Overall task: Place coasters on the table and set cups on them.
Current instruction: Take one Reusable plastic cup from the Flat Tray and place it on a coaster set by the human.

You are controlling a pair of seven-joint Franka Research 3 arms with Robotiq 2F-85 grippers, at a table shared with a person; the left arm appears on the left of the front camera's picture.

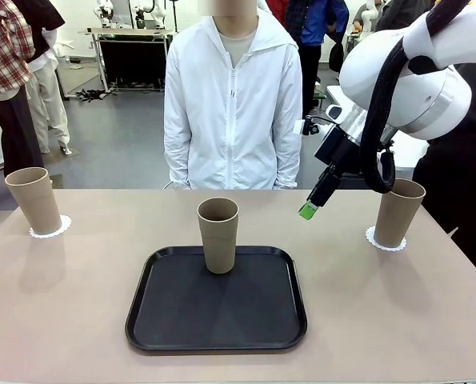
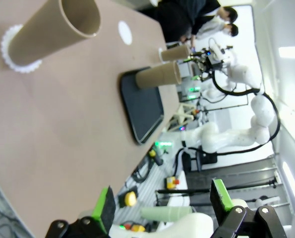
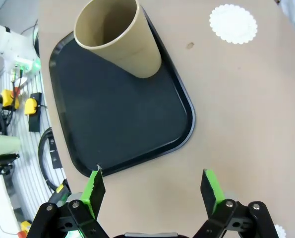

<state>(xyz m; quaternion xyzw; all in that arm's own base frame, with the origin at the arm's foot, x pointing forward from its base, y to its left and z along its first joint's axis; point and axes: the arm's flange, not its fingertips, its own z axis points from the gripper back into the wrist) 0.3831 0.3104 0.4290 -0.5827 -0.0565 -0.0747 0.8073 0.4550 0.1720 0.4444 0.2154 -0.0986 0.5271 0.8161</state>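
Three tan cups stand upright. The left cup (image 1: pixel 34 200) rests on a white coaster (image 1: pixel 52 229), and the right cup (image 1: pixel 399 212) on another coaster (image 1: pixel 384 239). The middle cup (image 1: pixel 218 234) stands on the black tray (image 1: pixel 182 320). My right gripper (image 1: pixel 310 210) hangs over the table (image 1: pixel 78 304) between the tray and the right cup. In its wrist view it (image 3: pixel 152 191) is open and holds nothing, above the tray's edge (image 3: pixel 122 124), with the cup (image 3: pixel 120 34) and a bare coaster (image 3: pixel 233 23) beyond. My left gripper (image 2: pixel 162 203) is open and holds nothing, off the table's edge, near the left cup (image 2: pixel 53 29).
A person in a white jacket (image 1: pixel 231 104) stands at the far edge, arms down. The left wrist view also catches the bare coaster (image 2: pixel 125 32) and the tray (image 2: pixel 142 106). Bare tabletop lies on both sides of the tray.
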